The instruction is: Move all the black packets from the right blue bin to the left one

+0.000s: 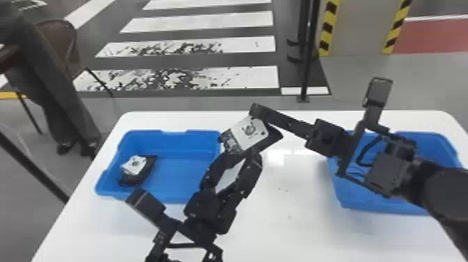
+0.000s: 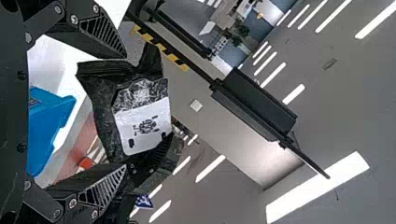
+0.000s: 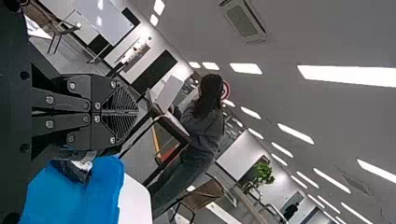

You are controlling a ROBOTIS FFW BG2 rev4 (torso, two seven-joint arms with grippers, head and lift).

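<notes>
One white table [image 1: 299,216] is standing under everything, and the left blue bin [image 1: 177,170] is lying on it. Well apart from that bin, to its right, the right blue bin [image 1: 431,146] is sitting partly behind the right arm, which is hiding some of its inside; whether packets are lying there I cannot tell.

Just right of the left blue bin, the left gripper [image 1: 245,155] is holding its two fingers apart, one on either side of the raised black packet. The right gripper [image 1: 256,109] is reaching in above and to the right of the same bin, its fingers pressed together and clamping that packet.

The raised black packet [image 1: 249,135] is hanging tilted above the table beside the left blue bin's right end, near the left gripper's fingertips. A second black packet [image 1: 145,170] is resting inside the left blue bin, toward its left end.

On the raised one, a white label [image 2: 147,126] is showing a dark round emblem with small marks around it; the lettering is too small to read. A smaller-looking white patch [image 1: 134,164] is covering part of the second packet, bearing a dark mark, also unreadable.
</notes>
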